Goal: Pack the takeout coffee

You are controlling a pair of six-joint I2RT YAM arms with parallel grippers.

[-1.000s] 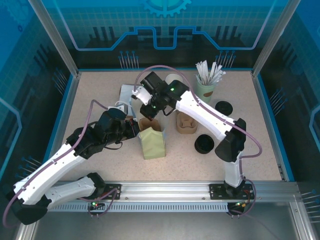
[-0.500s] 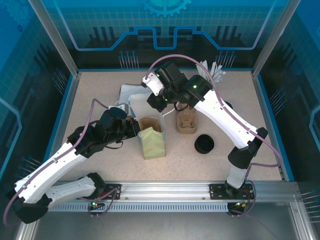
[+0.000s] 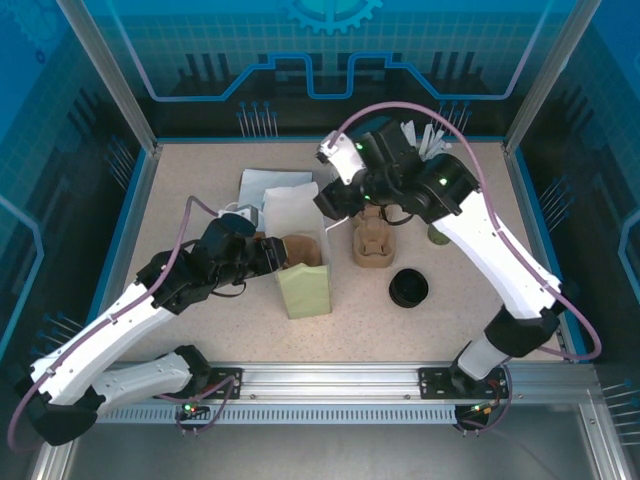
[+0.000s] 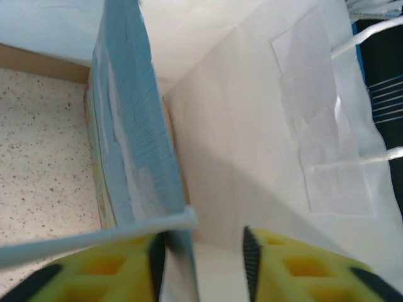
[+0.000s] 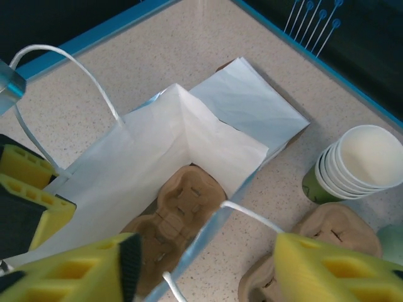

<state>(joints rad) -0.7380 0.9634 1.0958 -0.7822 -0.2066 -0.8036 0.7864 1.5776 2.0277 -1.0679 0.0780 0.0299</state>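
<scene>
The takeout coffee cup (image 5: 352,165), olive-green with a white rim and inside, stands right of the open paper bag (image 5: 157,145) with more rims nested under it. The bag (image 3: 305,290) stands mid-table with a brown pulp carrier (image 5: 182,204) on its floor. My right gripper (image 5: 204,264) hangs open above the bag's right rim, one white handle loop between its fingers without touching them. In the top view it (image 3: 335,200) is above the bag's back corner. My left gripper (image 4: 204,251) is open at the bag's left rim (image 3: 268,255), with the blue wall beside one pad.
A stack of brown carriers (image 3: 372,245) stands right of the bag, with a black lid (image 3: 408,288) nearer the front. Flat spare bags (image 3: 265,185) lie behind the open bag. White-wrapped sticks (image 3: 425,138) stand at the back right behind my right arm.
Both grippers have opened. The right one let go of the bag's rim and lifted back and to the right. The bag's mouth now stands wider, showing the carrier inside.
</scene>
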